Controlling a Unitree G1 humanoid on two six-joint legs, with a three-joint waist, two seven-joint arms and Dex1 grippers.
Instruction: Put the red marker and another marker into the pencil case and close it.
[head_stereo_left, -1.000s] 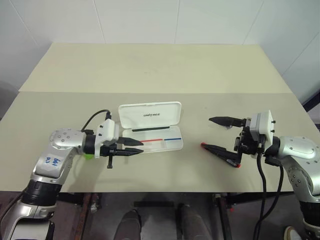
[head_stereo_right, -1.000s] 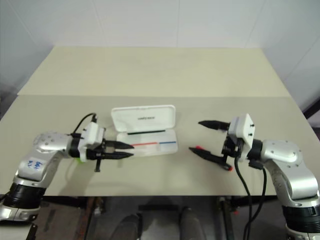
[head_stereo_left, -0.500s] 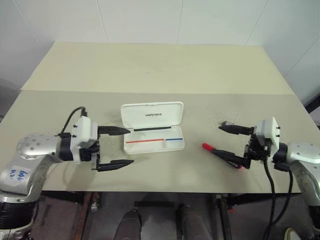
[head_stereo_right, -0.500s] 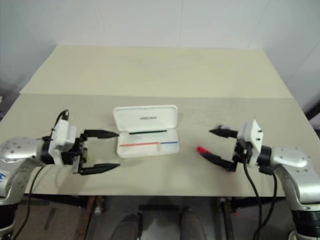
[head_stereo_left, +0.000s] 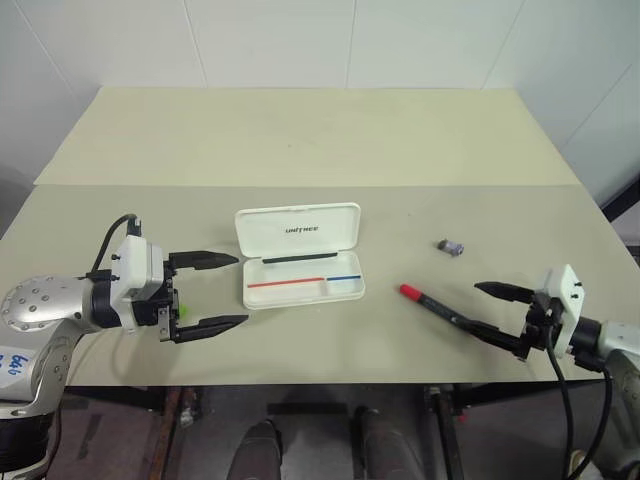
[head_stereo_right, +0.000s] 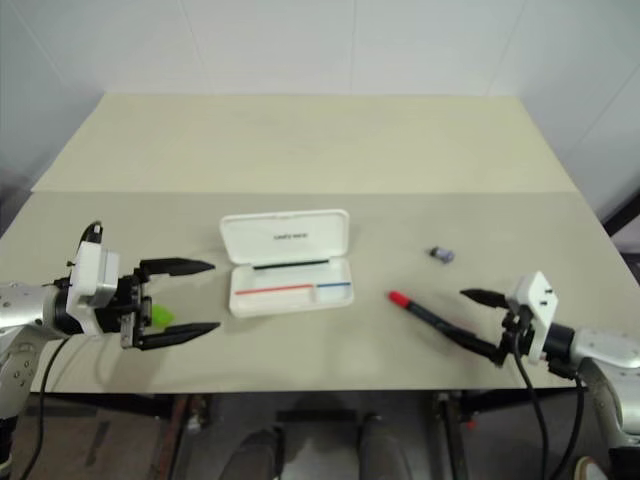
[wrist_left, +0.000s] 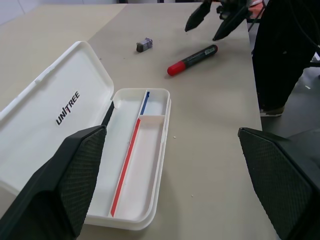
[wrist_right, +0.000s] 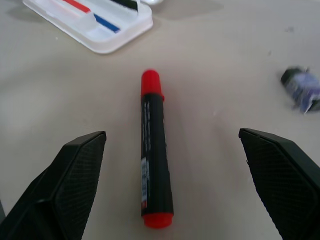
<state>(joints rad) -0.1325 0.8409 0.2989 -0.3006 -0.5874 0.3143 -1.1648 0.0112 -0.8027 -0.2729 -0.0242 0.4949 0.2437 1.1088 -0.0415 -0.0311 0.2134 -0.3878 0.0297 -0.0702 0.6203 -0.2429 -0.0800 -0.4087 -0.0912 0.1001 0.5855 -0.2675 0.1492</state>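
I have the right gripper (head_stereo_left: 497, 318) near the front right corner of the table (head_stereo_left: 300, 140), its two fingers spread wide with nothing between them. The red marker (head_stereo_left: 447, 314) lies flat on the tabletop directly ahead of it, red cap toward the pencil case (head_stereo_left: 300, 255) and tail end toward my claw. In the right wrist view the barrel runs straight out along the line my fingers point, centred in the gap between them. That is the relation I care about: the long axis is in line with the gripper, not across it, so closing as I stand would pinch across the marker's barrel. I judge I need not turn the wrist before closing.

The case sits open in the middle of the table near the front edge, lid tipped back, tray empty, well apart from the marker. The right arm is clearly the nearer one to the red marker.

My left gripper (head_stereo_left: 207, 291) hangs wide open too, holding nothing, just left of the case. The lime-green marker (head_stereo_right: 158, 316) peeks out on the table beside it, toward the front left.
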